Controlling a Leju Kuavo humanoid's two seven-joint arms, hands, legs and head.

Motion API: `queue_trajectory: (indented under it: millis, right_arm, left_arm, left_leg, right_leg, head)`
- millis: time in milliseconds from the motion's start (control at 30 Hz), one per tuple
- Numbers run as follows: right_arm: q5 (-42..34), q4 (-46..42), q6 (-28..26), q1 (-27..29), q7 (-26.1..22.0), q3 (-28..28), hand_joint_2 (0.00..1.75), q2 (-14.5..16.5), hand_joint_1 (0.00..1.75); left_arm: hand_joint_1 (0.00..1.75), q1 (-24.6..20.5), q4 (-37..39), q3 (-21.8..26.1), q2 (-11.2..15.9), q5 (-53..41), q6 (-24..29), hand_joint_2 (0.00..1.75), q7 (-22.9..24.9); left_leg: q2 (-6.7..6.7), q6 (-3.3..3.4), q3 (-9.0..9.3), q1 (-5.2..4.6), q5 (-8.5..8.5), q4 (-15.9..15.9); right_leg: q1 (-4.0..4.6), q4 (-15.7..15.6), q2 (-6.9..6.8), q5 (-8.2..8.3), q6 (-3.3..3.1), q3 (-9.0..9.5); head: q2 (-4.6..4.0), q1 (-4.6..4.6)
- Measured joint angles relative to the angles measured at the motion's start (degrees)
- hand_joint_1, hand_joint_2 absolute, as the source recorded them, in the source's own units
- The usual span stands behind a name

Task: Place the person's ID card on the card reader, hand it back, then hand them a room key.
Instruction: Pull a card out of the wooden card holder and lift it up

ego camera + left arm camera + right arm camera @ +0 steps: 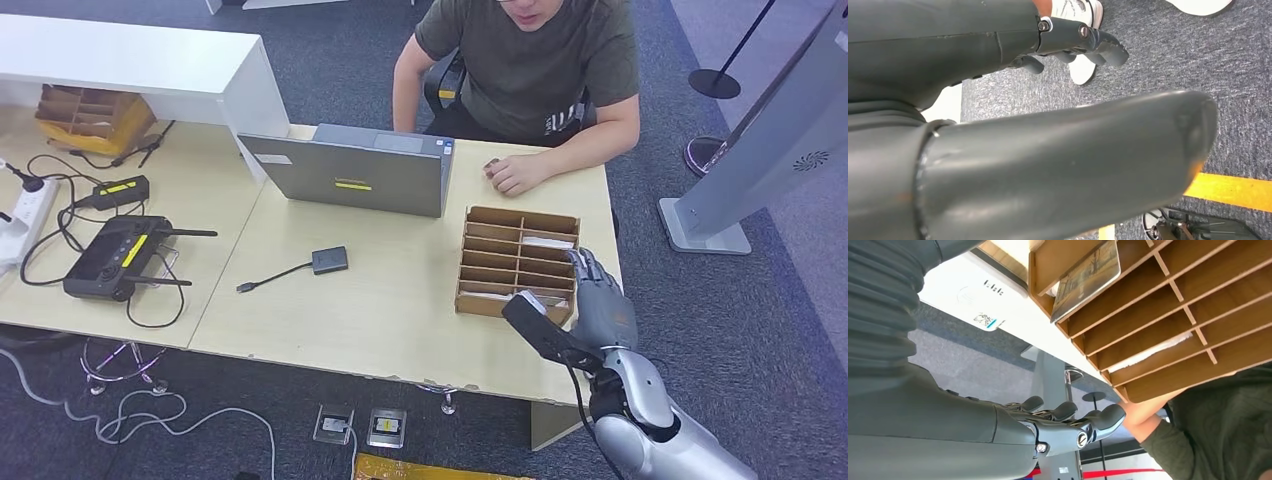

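Fingers apart and empty, right hand [603,305] hovers beside the slotted wooden box [518,262] where key cards [1087,277] stand, likely to pick one for the person [530,60]

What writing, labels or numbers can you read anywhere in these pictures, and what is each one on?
No text can be read for certain.
White surface beside the wooden organizer: short dark print and a code sticker, too blurred.
Laptop: yellow label, too small.
Black router and adapter: yellow labels, too small.
Person's shirt: white print, unreadable.
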Motion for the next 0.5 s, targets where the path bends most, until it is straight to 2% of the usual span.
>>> queue_trajectory:
  millis: [267,500]
  right_arm:
    - [0.17,0.27,2.89,0.38,-0.78,-1.3,1.75,0.33,0.0]
    - [1.1,0.57,5.21,0.63,-3.64,-1.88,1.75,1.18,0.0]
  left_arm:
    - [0.0,0.01,0.0,0.0,0.02,0.49,-0.05,0.0,0.0]
    - [0.0,0.01,0.0,0.0,0.02,0.67,0.0,0.0,0.0]
  left_leg:
    - [0.01,0.0,0.01,0.0,0.0,0.0]
    - [0.02,0.0,0.01,0.0,0.0,0.0]
  right_leg:
    - [0.0,0.0,0.03,0.0,0.0,0.0]
    - [0.0,0.0,0.03,0.0,0.0,0.0]
  head:
    - [0.0,0.01]
    - [0.0,0.0]
